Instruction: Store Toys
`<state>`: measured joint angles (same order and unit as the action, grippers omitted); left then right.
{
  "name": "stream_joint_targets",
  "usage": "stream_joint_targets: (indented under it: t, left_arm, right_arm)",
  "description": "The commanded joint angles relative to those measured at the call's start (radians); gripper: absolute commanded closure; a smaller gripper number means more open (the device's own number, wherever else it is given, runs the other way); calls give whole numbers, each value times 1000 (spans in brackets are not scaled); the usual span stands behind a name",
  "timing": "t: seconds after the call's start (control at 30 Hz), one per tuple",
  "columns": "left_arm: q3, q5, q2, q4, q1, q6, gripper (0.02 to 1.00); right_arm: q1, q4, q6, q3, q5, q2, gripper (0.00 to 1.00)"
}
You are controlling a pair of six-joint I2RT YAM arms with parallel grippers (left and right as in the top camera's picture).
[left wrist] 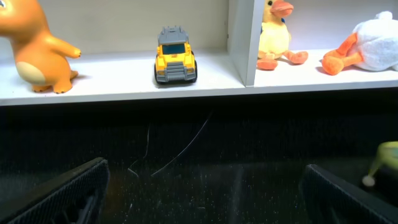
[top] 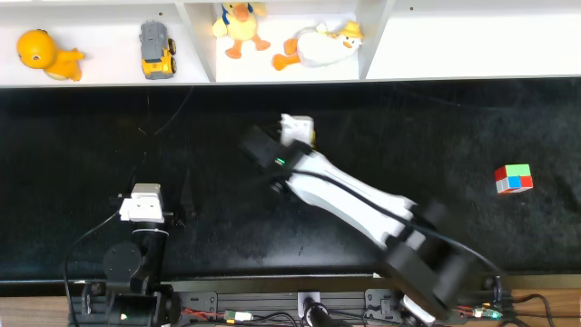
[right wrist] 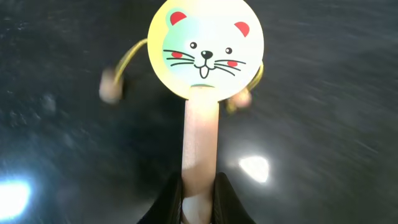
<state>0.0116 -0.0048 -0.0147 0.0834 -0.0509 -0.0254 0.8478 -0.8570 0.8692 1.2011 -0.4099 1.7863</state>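
Left arm: sits folded close to its base at the near left of the black surface. The left end effector is spread wide, with nothing between its fingers, and faces the shelf.

Right arm: stands at the near right and reaches diagonally across to the middle of the surface. The right end effector is clamped tight on the lower end of a wooden handle. The handle belongs to a cat-face drum toy, a round yellow disc with a bead on a cord at each side. The toy is over the middle of the surface, short of the shelf. I cannot tell whether it touches the surface.

Colour cube: lies alone at the right of the surface, well apart from both arms.

White shelf, along the far edge:
- Left compartment: an orange figure and, beside it, a yellow truck.
- Middle compartment: a yellow duck plush sitting upright, and just beside it a white duck plush lying on its side.
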Motion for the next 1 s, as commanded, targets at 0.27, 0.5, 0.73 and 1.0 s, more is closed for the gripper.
stream_joint_targets:
  t: [0.27, 0.5, 0.73, 1.0]
  left_arm:
    - [-3, -5, 12, 2, 1, -3, 20]
    - [-3, -5, 12, 2, 1, -3, 20]
    - [-3, -5, 12, 2, 1, -3, 20]
    - [-3, -5, 12, 2, 1, -3, 20]
  right_arm:
    - [-192, -127, -10, -315, 19, -597, 956]
    - [-560, -120, -491, -251, 184, -594, 958]
    - [-756, -95, -860, -57, 238, -406, 958]
    - [-765, -16, -989, 173, 234, -149, 956]
